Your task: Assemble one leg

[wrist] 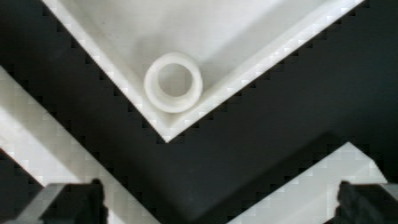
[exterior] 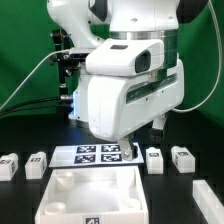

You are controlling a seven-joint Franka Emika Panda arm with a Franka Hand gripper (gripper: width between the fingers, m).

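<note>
Four small white legs with markers lie on the black table: two at the exterior view's left (exterior: 8, 166) (exterior: 37, 164) and two at its right (exterior: 155, 160) (exterior: 183, 157). The large white square tray (exterior: 60, 188) lies at the front. My gripper (exterior: 150, 130) hangs above the tray's far right corner, both fingers showing below its white body. In the wrist view the gripper (wrist: 217, 206) is open and empty, its dark fingertips (wrist: 71, 205) wide apart. Under it lies a tray corner (wrist: 249, 70) with a round socket (wrist: 173, 80). No leg shows in the wrist view.
The marker board (exterior: 100, 153) lies flat just behind the tray. Another white piece (exterior: 206, 194) sits at the exterior view's right edge. Cables and a green backdrop are behind the arm.
</note>
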